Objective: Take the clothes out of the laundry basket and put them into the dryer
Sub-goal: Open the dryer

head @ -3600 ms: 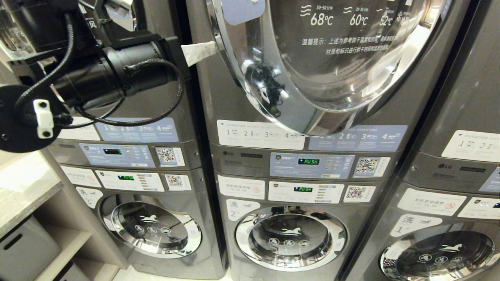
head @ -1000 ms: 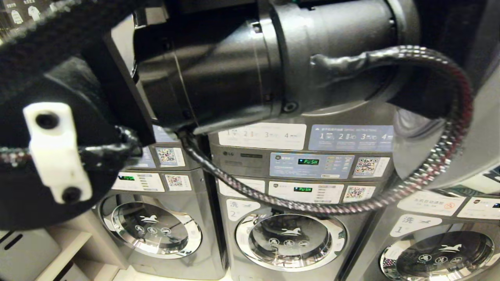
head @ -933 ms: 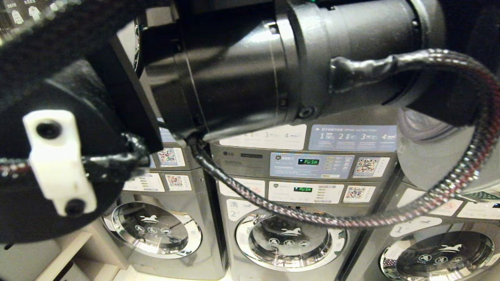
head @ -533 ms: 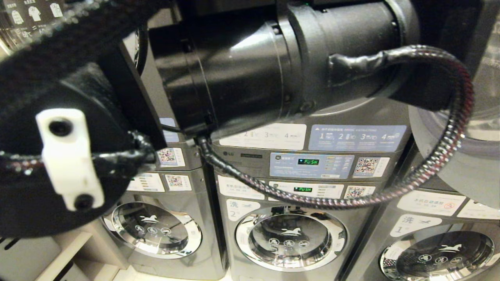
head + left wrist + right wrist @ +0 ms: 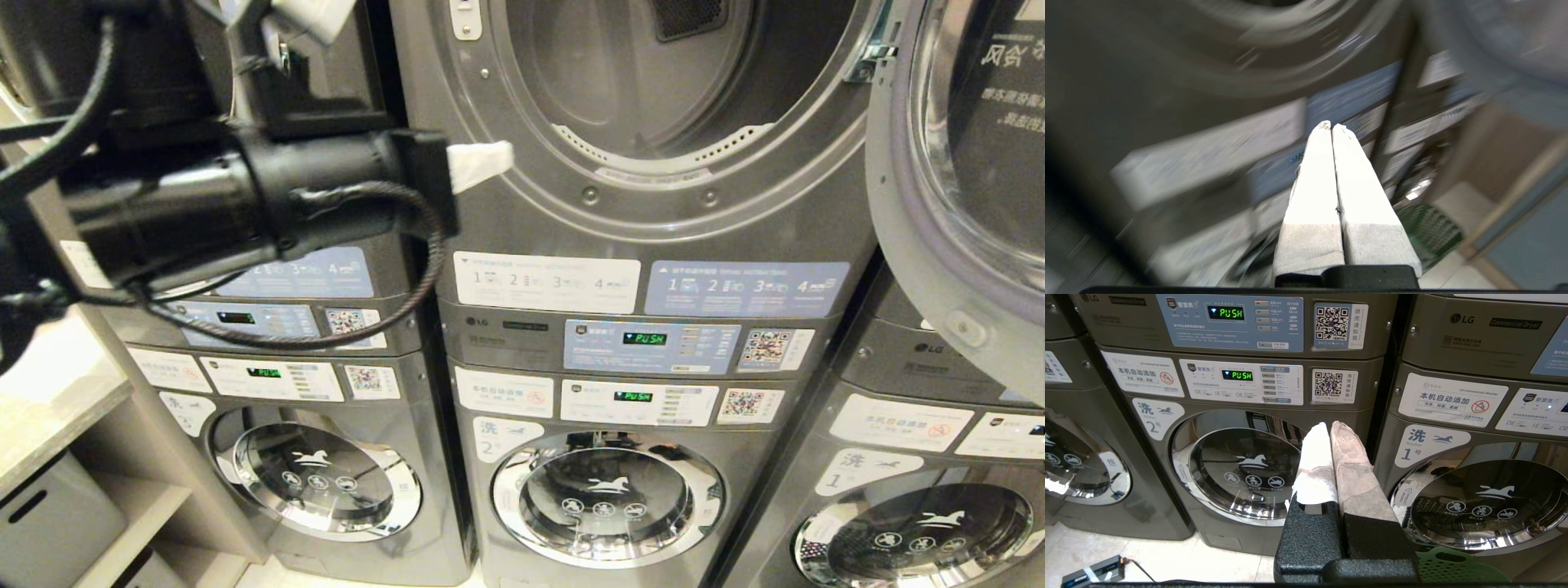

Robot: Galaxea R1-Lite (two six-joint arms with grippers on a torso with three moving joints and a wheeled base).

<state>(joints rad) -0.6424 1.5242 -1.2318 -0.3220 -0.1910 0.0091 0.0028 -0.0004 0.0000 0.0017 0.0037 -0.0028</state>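
The middle dryer (image 5: pixel 653 212) stands with its round door (image 5: pixel 939 245) swung wide to the right, and its grey drum (image 5: pixel 637 73) shows no clothes. My left gripper (image 5: pixel 490 162) hangs beside the left rim of the opening. Its white fingers (image 5: pixel 1314 171) are shut with nothing between them. The right gripper (image 5: pixel 1329 424) is low down, shut and empty, pointing at the washers. A corner of the green laundry basket (image 5: pixel 1449 567) shows on the floor below it, and again as a blurred green patch, the basket (image 5: pixel 1431 232), in the left wrist view. The clothes are out of view.
Stacked grey machines fill the wall, with washer 2 (image 5: pixel 604 498) under the open dryer and washer 1 (image 5: pixel 1486 498) to its right. A light shelf unit (image 5: pixel 49 408) stands at the left. A small box with a cable (image 5: pixel 1094 571) lies on the floor.
The dryer door, shut at first, now stands wide open to the right. My left arm, which filled the head view close up, has drawn back to the left of the opening.
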